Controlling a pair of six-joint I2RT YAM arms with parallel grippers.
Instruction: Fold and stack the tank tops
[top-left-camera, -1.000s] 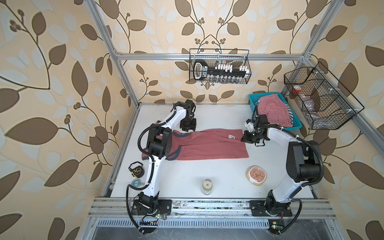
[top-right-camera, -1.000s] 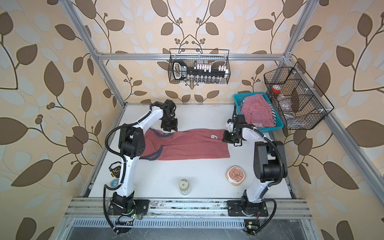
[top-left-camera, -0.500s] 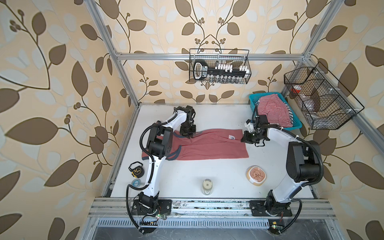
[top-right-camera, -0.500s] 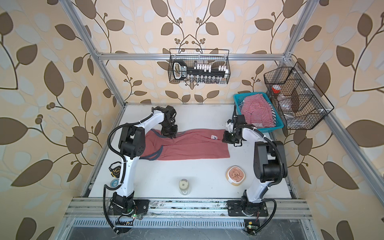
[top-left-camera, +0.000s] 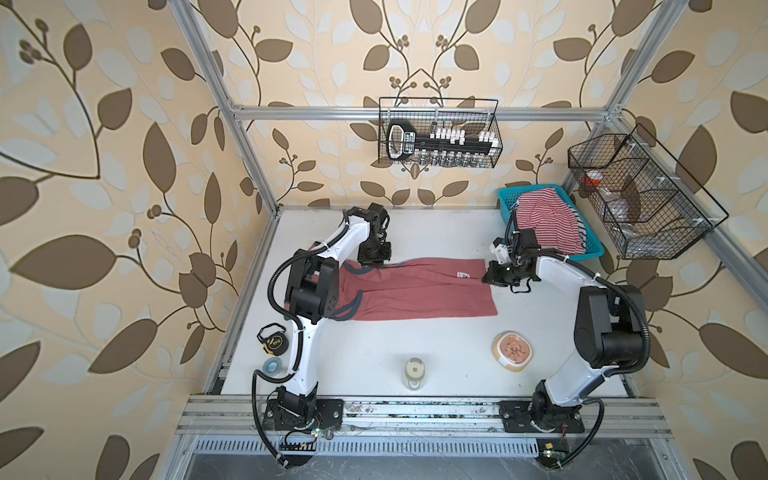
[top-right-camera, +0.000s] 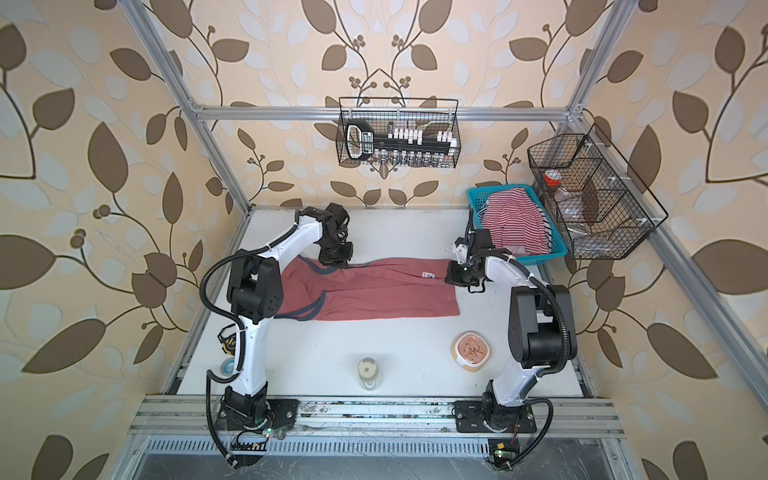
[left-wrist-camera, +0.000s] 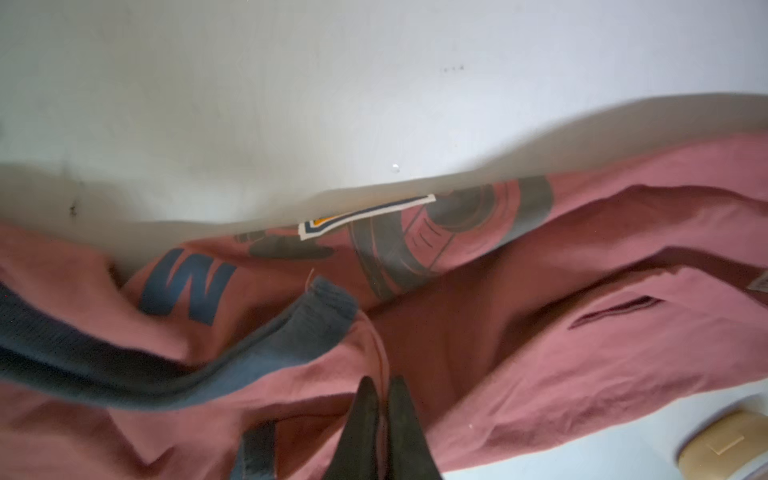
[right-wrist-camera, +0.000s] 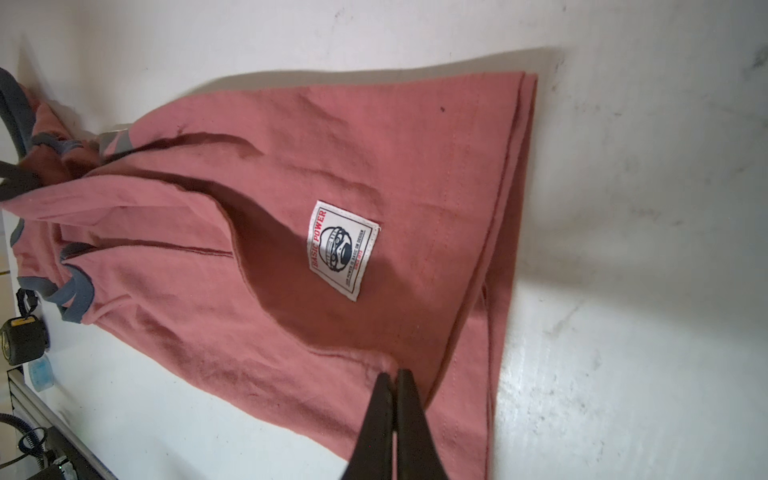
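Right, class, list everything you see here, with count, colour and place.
red tank top: 1, brick-red, mid-table
striped tank top: 1, red-white, in basket
basket: 1, teal, back right
wire baskets: 2, black, on walls
tape measure: 1, black-yellow, front left
tape roll: 1, blue, beside it
jar: 1, clear, front centre
bowl: 1, cream-orange, front right
left gripper: 1, black, shut on red tank top
right gripper: 1, black, shut on its hem
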